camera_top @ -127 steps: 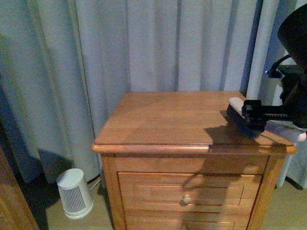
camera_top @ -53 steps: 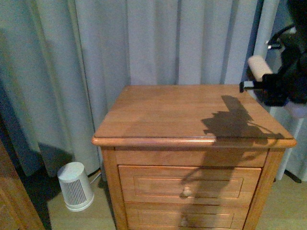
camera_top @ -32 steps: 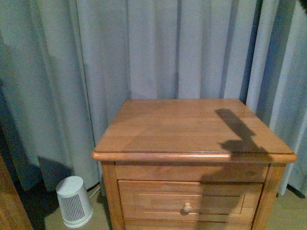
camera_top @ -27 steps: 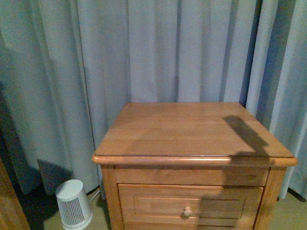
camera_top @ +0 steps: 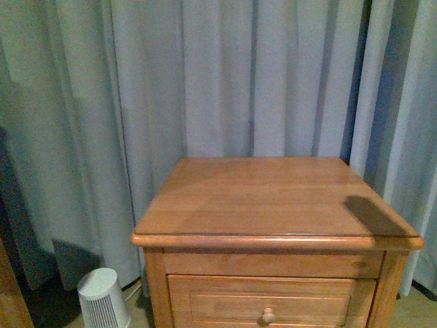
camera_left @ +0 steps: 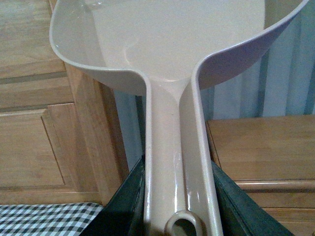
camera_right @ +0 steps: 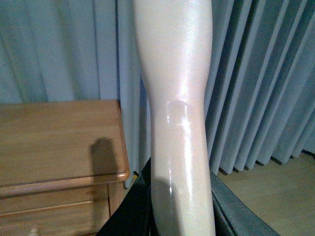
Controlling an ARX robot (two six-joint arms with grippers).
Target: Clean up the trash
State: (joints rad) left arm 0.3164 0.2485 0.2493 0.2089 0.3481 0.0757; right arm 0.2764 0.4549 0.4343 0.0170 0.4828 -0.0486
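In the left wrist view my left gripper (camera_left: 179, 196) is shut on the handle of the beige dustpan (camera_left: 162, 44), whose scoop looks empty. In the right wrist view my right gripper (camera_right: 179, 206) is shut on the cream handle of the brush (camera_right: 177, 98); its bristles are out of view. Neither gripper shows in the front view. The white tissue wad is not in view in any frame. The wooden nightstand (camera_top: 273, 198) has a bare top with only a shadow at its right edge.
Grey curtains (camera_top: 225, 75) hang behind the nightstand. A small white ribbed appliance (camera_top: 102, 297) stands on the floor at its left. Wooden furniture panels (camera_left: 54, 118) and a checked cloth (camera_left: 44, 221) show in the left wrist view. Bare floor (camera_right: 266, 191) lies right of the nightstand.
My right gripper with the brush has lifted off the nightstand's right side and left the front view. Its shadow shrank toward the right edge. The camera view has shifted upward.
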